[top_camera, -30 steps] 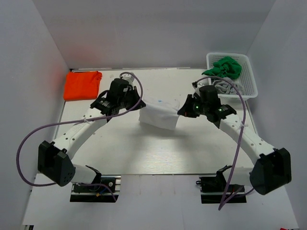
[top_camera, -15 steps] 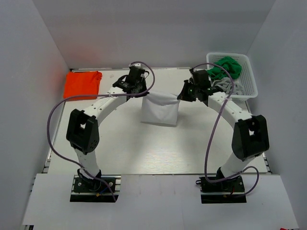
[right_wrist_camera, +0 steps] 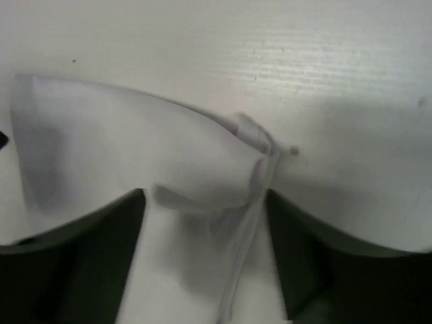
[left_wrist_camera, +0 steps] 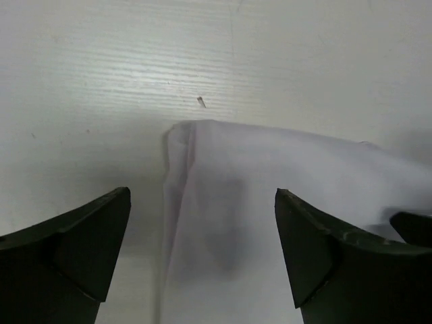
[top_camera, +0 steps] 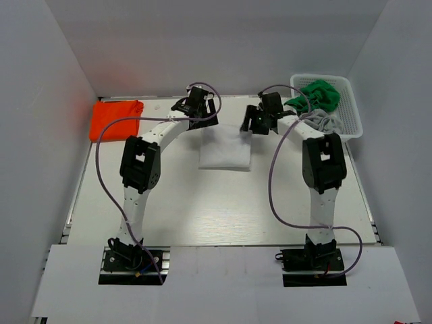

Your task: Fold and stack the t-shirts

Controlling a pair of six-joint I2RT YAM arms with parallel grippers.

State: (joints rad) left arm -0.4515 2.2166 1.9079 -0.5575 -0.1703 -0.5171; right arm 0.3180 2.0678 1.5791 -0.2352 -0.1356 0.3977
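A white t-shirt lies folded flat on the table, towards the back middle. My left gripper hovers over its far left corner, my right gripper over its far right corner. In the left wrist view the left gripper stands wide open, with the cloth lying loose below it. In the right wrist view the right gripper has its jaws apart, and a wrinkled corner of the shirt lies between them unpinched. An orange t-shirt lies folded at the back left.
A white mesh basket at the back right holds a green t-shirt and a grey one. Both arms stretch far across the table. White walls close in the back and both sides.
Both arms carried the white shirt's edge towards the back and laid it flat. Both grippers, shut on the cloth before, have opened and let go.
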